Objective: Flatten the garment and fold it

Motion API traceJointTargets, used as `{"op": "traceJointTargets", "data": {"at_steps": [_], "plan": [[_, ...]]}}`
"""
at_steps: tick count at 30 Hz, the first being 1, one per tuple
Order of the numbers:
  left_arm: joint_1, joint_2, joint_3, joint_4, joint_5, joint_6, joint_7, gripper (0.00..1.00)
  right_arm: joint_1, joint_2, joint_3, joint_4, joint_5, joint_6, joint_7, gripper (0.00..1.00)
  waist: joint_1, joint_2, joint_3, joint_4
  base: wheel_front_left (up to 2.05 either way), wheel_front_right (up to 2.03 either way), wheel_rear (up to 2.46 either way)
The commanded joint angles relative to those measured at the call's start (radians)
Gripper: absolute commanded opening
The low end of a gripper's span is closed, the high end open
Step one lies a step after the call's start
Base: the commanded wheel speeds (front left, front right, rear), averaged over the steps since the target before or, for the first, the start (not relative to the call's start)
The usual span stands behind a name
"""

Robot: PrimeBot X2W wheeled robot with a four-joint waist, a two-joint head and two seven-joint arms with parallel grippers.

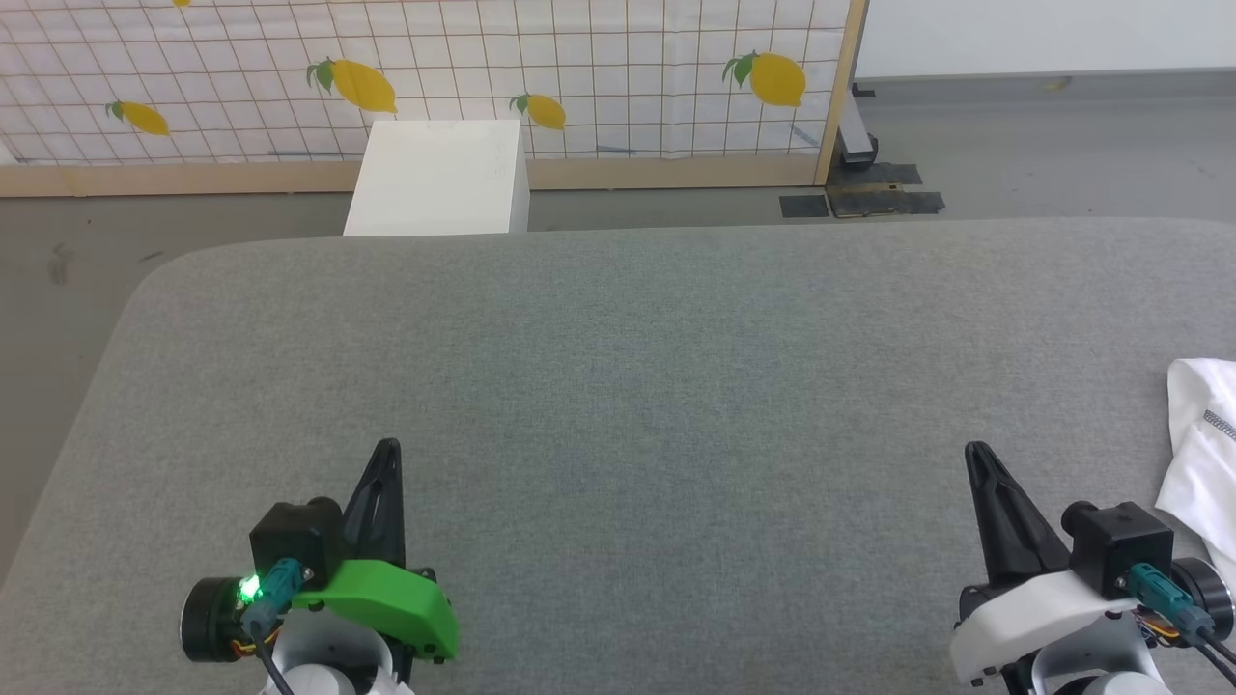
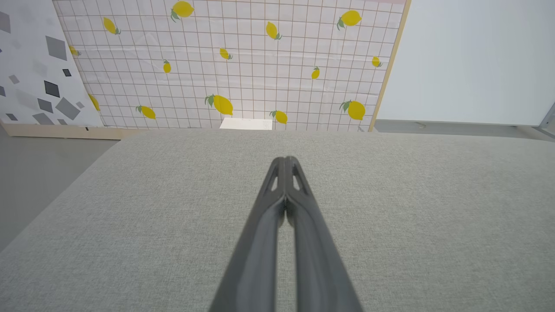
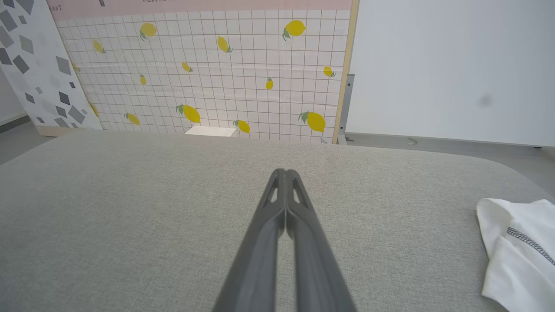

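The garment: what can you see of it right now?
The garment is white, thin-looking fabric with a line of dark grey dotted stitching. It lies crumpled and folded over on itself at the right side of the grey cloth surface, partly cut off by the frame, so its full shape is hidden. The shut right gripper points past it, fingers not touching it.

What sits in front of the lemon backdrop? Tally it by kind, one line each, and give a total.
Table: 1, the grey table
Garment: 1, the white garment, lying at the table's right side
Box: 1, the white box, beyond the table's far edge
Grippers: 2, the left gripper and the right gripper, both shut and empty
Total: 5
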Motion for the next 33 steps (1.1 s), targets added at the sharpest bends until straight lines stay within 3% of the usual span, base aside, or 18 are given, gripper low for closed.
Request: {"op": "traceJointTargets", "data": {"at_steps": [1,33], "plan": [[0.014,-0.002,0.004,-0.008,0.022,0.008,0.005,0.0,-0.018,0.002,0.004,-0.007,-0.011,-0.001,0.004,0.0,0.0,0.0,0.0,0.0,0.0,0.0,0.0],[0.02,-0.003,0.035,-0.051,0.097,0.02,0.069,0.0,-0.033,0.003,0.022,-0.023,-0.039,-0.001,0.05,0.0,0.0,0.0,0.002,-0.004,0.0,0.0,0.0]]}}
